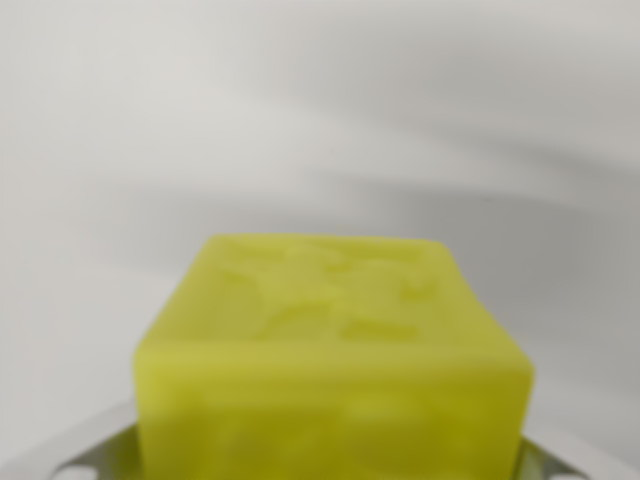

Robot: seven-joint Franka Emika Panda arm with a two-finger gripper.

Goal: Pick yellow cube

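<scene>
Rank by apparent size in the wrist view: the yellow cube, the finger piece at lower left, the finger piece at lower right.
1. Yellow cube: largest by far, though it sits very near the camera.
2. Left metal fingers piece: a grey sliver.
3. Right metal fingers piece: slightly smaller, but both are cropped by the frame, so this order is unsure.

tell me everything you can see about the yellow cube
The yellow cube fills the lower middle of the wrist view, close to the camera and slightly blurred. It is a bright yellow-green block with softly rounded edges and a matte, plastic-like look. Its top face carries a faint raised or embossed pattern, too blurred to read. Pale grey metal parts show at its lower left and right corners; contact cannot be confirmed. Behind it is a plain grey-white surface.
</scene>
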